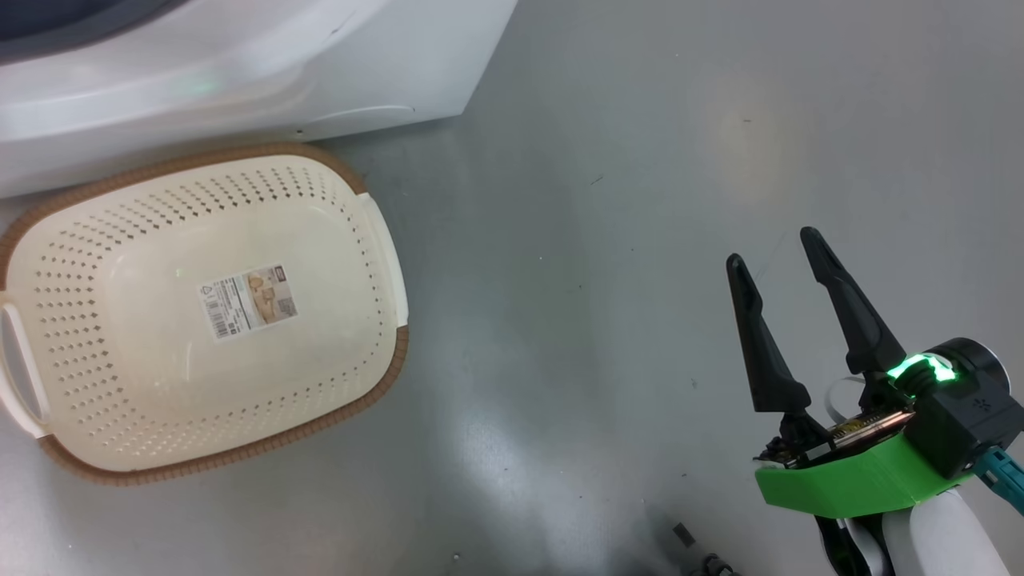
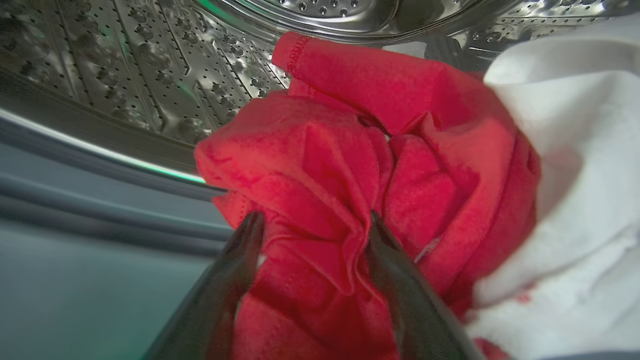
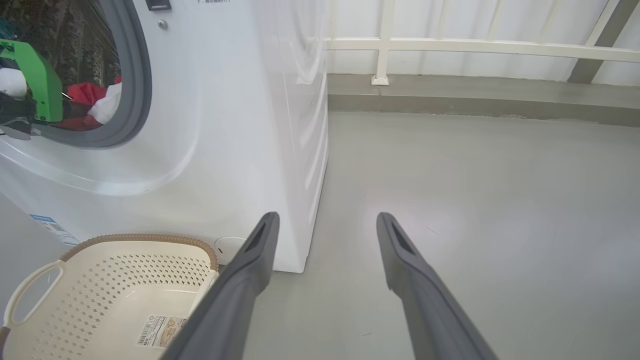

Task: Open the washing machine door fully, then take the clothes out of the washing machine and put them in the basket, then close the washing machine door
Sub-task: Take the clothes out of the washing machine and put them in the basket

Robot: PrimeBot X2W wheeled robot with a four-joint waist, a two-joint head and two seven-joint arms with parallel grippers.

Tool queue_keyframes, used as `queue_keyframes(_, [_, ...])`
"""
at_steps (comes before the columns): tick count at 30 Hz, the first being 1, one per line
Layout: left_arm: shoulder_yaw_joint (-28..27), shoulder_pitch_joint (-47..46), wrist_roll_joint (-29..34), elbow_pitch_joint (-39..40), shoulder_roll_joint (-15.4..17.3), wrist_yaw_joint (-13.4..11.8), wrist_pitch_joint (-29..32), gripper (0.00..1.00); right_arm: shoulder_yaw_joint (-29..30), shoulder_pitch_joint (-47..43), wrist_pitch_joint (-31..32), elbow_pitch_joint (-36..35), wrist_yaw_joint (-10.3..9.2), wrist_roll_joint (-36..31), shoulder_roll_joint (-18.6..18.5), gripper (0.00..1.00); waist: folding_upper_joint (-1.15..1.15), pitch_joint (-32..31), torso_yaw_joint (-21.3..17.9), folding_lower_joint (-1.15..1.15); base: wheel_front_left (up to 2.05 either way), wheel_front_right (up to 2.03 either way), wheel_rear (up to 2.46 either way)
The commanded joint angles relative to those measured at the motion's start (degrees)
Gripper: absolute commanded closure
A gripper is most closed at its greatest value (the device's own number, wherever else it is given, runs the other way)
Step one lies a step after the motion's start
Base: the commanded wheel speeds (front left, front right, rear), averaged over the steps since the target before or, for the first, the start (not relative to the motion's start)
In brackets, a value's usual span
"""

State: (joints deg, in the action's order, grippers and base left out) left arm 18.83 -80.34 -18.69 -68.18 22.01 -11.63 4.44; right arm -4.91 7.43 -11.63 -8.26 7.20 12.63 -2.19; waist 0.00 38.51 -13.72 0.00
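Basket (image 1: 320, 240): cream-white, rows of small diamond perforations, brown woven-look rim, white printed label (image 1: 248, 302) on its floor.
Washing machine (image 3: 225, 125): white body, grey gasket (image 3: 137, 75), silvery drum (image 2: 150, 65) with dotted holes, blue-topped sticker (image 3: 52, 229).
Clothes (image 2: 350, 165): bright red with white panels.
Floor (image 1: 608, 200): plain glossy grey.
Right gripper (image 1: 772, 248): black fingers, bright green housing.

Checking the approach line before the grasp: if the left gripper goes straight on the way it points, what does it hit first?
The clothes: a red fold lies right ahead of the open left gripper, seemingly between its fingers, inside the washing machine. Whether it touches is unclear.
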Motion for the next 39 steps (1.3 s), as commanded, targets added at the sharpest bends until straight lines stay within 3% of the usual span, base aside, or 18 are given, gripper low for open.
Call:
queue_keyframes(1, [-0.28,-0.48,0.08,0.13,3.07,-0.04,0.00,0.17,-1.57,0.12,-0.58,-1.09,0.29,0.71,-0.68,0.00,0.00,0.04,0.08,0.00,0.00,0.00,0.00])
queue_keyframes(2, [-0.22,-0.49,0.01,0.03,3.08,0.13,-0.11,0.52,-1.57,0.14,-0.61,-1.06,0.29,0.74,-0.68,0.00,0.00,0.09,0.13,0.00,0.00,0.00,0.00])
queue_keyframes(4, [-0.20,-0.48,-0.31,-0.07,2.98,0.74,-0.40,1.00,-1.58,0.18,-0.68,-0.97,0.29,0.78,-0.68,0.00,0.00,0.20,0.26,0.00,0.00,0.00,0.00])
queue_keyframes(25, [0.39,1.62,-2.37,4.07,2.50,5.13,-9.94,1.00,-1.59,0.06,-0.85,-0.35,0.29,0.61,-0.68,0.00,0.00,-1.04,2.80,0.00,0.00,0.00,0.00])
queue_keyframes(39, [-0.84,8.69,-4.53,16.25,3.83,4.67,-16.44,1.00,-1.55,0.39,-0.52,-0.31,0.29,0.32,-0.68,0.00,0.00,-1.78,4.86,0.00,0.00,0.00,0.00])
